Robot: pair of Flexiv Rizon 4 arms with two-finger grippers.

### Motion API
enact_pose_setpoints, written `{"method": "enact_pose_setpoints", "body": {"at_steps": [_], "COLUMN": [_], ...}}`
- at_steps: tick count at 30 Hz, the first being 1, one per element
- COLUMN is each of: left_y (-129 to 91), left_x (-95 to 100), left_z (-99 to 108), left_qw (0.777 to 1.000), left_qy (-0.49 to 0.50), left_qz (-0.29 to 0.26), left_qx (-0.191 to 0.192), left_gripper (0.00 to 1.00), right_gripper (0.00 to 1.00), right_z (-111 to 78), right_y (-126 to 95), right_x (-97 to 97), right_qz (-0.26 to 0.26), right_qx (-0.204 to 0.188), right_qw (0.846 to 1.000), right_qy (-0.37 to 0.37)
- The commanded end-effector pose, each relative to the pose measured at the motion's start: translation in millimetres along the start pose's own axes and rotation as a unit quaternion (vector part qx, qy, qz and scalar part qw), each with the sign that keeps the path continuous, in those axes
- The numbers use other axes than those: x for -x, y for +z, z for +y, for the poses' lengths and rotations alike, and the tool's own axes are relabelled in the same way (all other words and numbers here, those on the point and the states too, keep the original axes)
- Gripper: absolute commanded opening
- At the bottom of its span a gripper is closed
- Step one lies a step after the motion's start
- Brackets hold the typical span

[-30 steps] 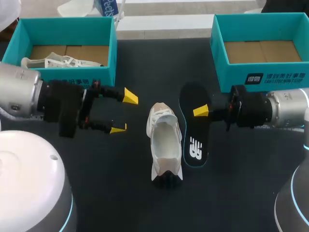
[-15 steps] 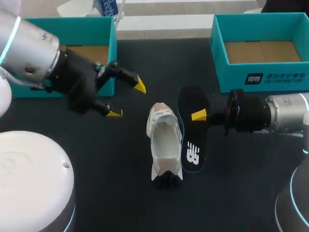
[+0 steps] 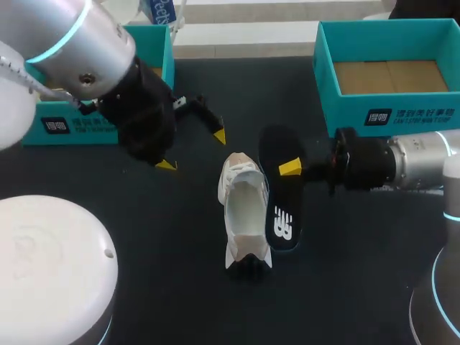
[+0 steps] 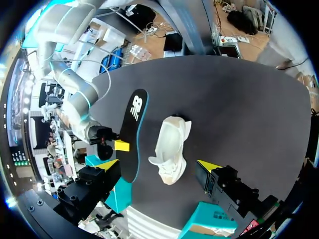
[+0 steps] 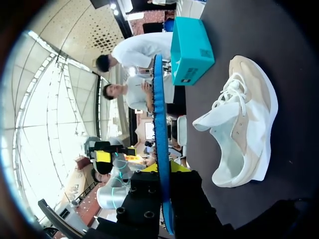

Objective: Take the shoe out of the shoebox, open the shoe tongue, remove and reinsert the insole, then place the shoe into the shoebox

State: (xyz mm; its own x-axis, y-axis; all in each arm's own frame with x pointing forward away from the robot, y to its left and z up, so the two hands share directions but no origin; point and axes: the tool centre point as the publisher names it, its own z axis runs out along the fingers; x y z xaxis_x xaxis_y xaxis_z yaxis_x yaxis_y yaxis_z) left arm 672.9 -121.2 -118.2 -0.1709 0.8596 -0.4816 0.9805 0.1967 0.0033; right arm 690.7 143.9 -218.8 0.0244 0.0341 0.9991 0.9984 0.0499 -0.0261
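In right wrist view alone, insole point(image 5: 158, 139) edge-on, seemingly clamped by right gripper point(image 3: 291, 169) — left gripper point(image 3: 192, 149) wide, empty.

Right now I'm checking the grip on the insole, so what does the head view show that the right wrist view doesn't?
Only the head view shows the insole's flat black top with its white logo, the right gripper on it, and the right shoebox. Only the right wrist view shows the insole's blue edge side-on, running out from that gripper. Both show the white shoe, the insole and the left shoebox.
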Motion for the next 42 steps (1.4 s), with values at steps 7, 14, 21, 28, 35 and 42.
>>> {"method": "enact_pose_setpoints", "body": {"at_steps": [7, 14, 21, 28, 35, 42], "left_y": [-2.9, 13.2, 28.9, 45.3, 51.7, 49.5], "left_x": [33.8, 49.1, 56.3, 58.2, 68.1, 75.2], "left_z": [10.9, 12.7, 10.3, 15.9, 18.7, 24.6], "left_qw": [0.993, 0.985, 0.979, 0.977, 0.978, 0.982], "left_qy": [-0.006, 0.006, 0.002, -0.003, 0.004, 0.004], "left_qz": [0.114, 0.173, 0.201, 0.213, 0.207, 0.187], "left_qx": [0.012, 0.017, 0.021, 0.027, 0.027, 0.034], "left_gripper": [1.0, 1.0, 1.0, 1.0, 1.0, 1.0], "right_gripper": [0.0, 0.0, 0.0, 0.0, 0.0, 0.0], "right_z": [9.4, 13.3, 14.6, 15.7, 17.0, 17.6], "right_y": [20.4, 29.5, 31.3, 32.2, 34.2, 33.6], "right_x": [0.8, 0.2, -0.7, -2.3, -2.5, -2.2], "right_qz": [-0.002, -0.001, -0.004, -0.008, -0.009, -0.009], "right_qx": [-0.015, -0.023, -0.024, -0.031, -0.037, -0.038], "right_qw": [1.0, 1.0, 1.0, 0.999, 0.999, 0.999], "right_qy": [0.001, -0.003, -0.003, -0.001, 0.002, 0.003]}}
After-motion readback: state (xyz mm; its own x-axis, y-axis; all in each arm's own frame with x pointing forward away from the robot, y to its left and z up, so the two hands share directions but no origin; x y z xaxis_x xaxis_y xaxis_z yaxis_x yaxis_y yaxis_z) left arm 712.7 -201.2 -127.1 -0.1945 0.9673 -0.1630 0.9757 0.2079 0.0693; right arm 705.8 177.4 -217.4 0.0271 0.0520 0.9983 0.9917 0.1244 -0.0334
